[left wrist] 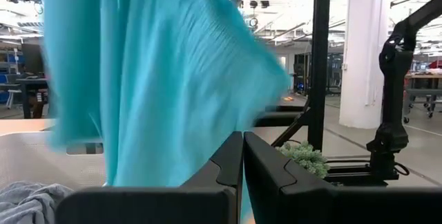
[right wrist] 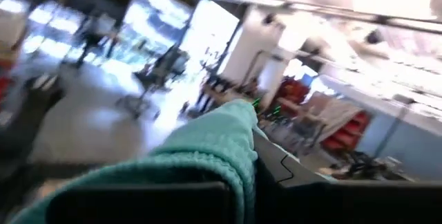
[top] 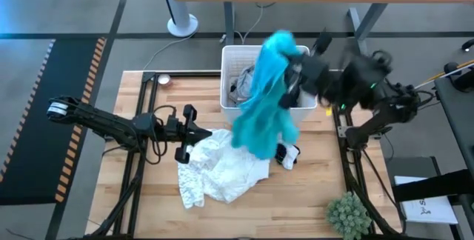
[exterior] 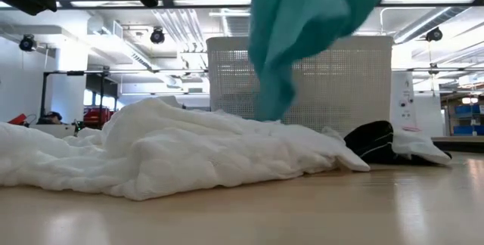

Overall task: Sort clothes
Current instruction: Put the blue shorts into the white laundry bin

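Right fingers (top: 292,73) pinched shut on turquoise garment (top: 261,99), hanging over white bin (top: 231,53) at 12 o'clock. Soft, light, floppy; best gripped at a bunched fold. Left fingers (top: 194,130) closed, empty, at 9 o'clock beside white lacy garment (top: 222,167) on bench (top: 296,203). Black striped piece (top: 286,154) nearby, grey cloth (top: 241,88) in bin, plant (top: 348,214) at 5 o'clock.
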